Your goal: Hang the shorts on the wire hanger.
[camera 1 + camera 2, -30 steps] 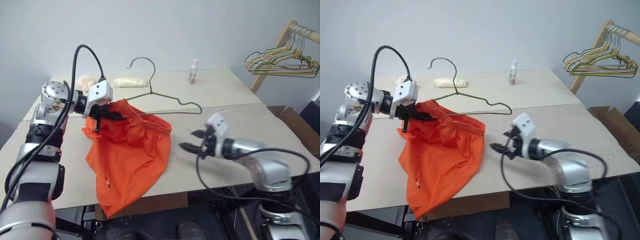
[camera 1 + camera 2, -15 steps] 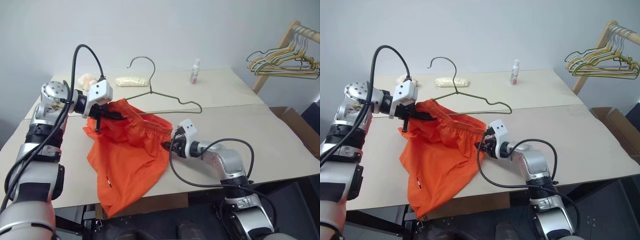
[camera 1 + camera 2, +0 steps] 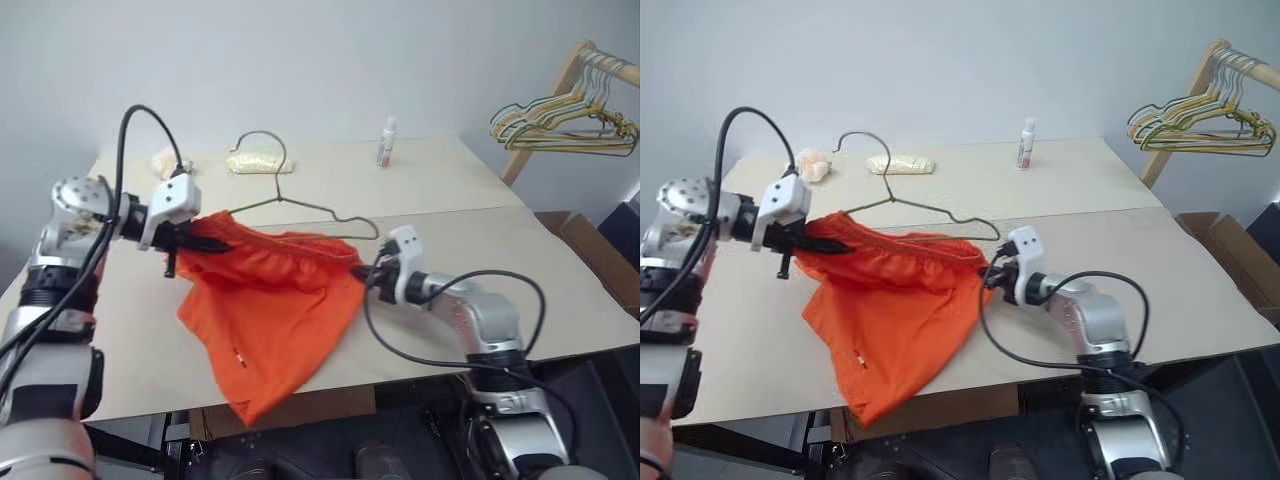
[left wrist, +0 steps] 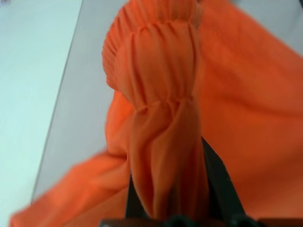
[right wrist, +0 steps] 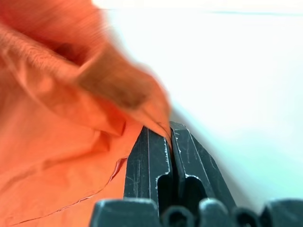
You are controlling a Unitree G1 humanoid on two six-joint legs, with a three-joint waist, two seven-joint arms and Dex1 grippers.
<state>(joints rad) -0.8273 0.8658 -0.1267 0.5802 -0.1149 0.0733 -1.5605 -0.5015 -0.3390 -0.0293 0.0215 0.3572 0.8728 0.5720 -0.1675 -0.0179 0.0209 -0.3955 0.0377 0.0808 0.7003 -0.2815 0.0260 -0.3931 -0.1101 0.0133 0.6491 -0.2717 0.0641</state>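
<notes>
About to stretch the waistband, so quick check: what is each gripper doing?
Left gripper: shut on the shorts, at the waistband.
Right gripper: shut on the shorts' opposite waistband edge.

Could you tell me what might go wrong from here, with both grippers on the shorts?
The right gripper pinches only a thin edge of the shorts, so the fabric could slip out under tension. The left gripper holds a thick bunch of waistband, which may keep the opening too narrow. The wire hanger has its left end inside the waistband and may get dragged.
</notes>
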